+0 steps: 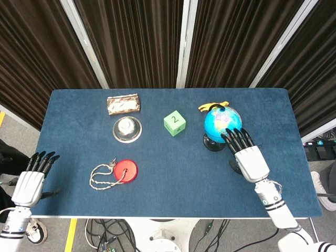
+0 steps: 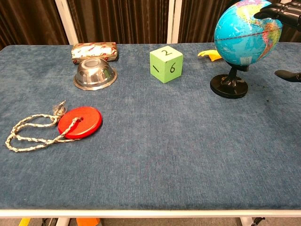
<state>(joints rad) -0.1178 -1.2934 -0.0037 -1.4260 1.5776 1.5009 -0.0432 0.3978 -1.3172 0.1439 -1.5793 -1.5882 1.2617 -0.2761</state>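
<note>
My right hand [image 1: 247, 156] hovers over the table with fingers spread, its fingertips [image 2: 277, 10] right at the near side of the blue globe [image 1: 222, 123] on its black stand [image 2: 228, 86]; I cannot tell if they touch. It holds nothing. My left hand [image 1: 32, 178] stays off the table's left front corner, fingers apart and empty; only the head view shows it.
A green numbered cube [image 1: 174, 123] stands mid-table. A steel bowl [image 1: 127, 129] lies upside down before a patterned pouch [image 1: 123, 104]. A red disc [image 1: 125, 170] with a rope loop [image 2: 28, 132] lies front left. A yellow object [image 1: 212, 105] peeks from behind the globe.
</note>
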